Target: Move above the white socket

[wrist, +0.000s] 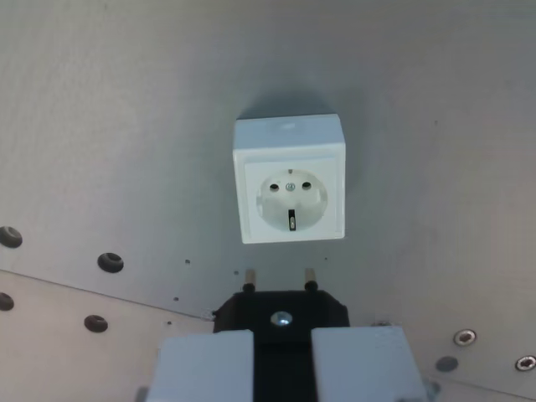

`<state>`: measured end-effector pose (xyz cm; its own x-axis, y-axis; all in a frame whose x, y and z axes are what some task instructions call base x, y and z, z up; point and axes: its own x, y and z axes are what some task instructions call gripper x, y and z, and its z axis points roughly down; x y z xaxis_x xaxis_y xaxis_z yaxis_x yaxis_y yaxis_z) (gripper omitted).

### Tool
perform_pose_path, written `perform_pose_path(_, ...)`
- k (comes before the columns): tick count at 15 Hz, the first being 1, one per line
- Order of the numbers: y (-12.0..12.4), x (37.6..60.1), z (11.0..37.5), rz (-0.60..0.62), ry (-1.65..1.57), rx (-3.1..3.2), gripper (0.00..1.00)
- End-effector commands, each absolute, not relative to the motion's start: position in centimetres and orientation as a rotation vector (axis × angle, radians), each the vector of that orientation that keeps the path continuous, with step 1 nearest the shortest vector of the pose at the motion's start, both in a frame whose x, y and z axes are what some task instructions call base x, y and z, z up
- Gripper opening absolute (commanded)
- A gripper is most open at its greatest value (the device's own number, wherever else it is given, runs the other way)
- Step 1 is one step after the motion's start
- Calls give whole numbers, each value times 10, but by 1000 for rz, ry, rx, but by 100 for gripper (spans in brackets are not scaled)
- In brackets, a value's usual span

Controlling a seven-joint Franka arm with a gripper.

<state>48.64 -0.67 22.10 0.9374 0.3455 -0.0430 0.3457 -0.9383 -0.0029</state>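
The white socket sits on the grey table just above the frame's centre, its round recess facing the camera. At the bottom centre the hand is closed on a black plug, two pins pointing toward the socket. To do this well, bring the pins directly over the recess, keeping the plug square and clear of the face.
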Motion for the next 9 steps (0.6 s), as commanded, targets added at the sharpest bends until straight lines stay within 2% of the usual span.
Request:
perform_pose_path(1,-14,481,207,60,608,3068,0)
perform_pose_path(9,-20,470,170,56,630,3058,0)
